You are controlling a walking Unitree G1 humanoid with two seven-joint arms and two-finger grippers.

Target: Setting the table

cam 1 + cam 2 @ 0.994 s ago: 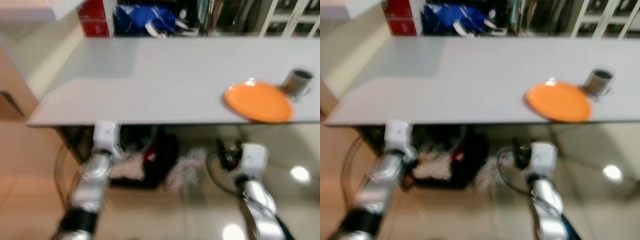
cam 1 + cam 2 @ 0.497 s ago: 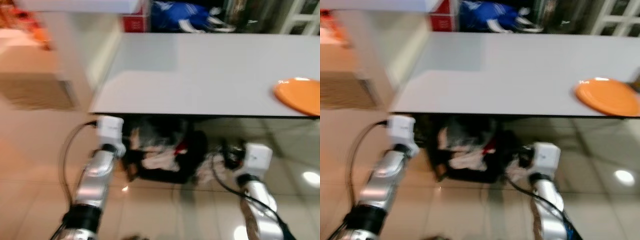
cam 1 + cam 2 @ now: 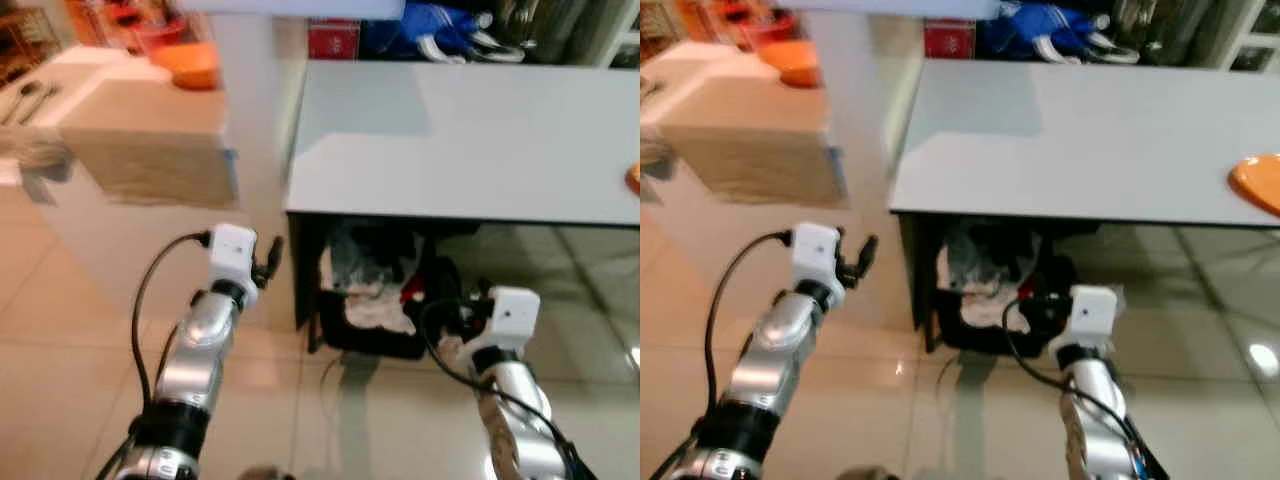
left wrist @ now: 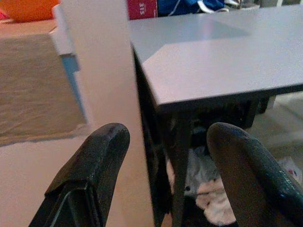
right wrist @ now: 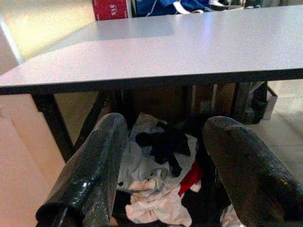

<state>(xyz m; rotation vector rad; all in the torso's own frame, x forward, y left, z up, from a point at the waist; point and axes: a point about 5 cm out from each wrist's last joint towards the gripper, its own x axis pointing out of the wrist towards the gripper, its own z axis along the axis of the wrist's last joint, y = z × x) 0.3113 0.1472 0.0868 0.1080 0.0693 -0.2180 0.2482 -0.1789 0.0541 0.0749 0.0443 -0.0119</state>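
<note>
Grey table [image 3: 1110,140]: orange plate [image 3: 1258,182] at its right edge; left gripper [image 4: 163,182] off its left corner and right gripper [image 5: 161,189] below its front edge, both spread and empty.

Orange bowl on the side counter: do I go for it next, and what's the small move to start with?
Probably keep turning left and step toward the beige counter. The orange bowl sits at its far end, beyond either arm. Both the left gripper and the right gripper are open, empty and held low, and the grey table has bare room for it.
</note>
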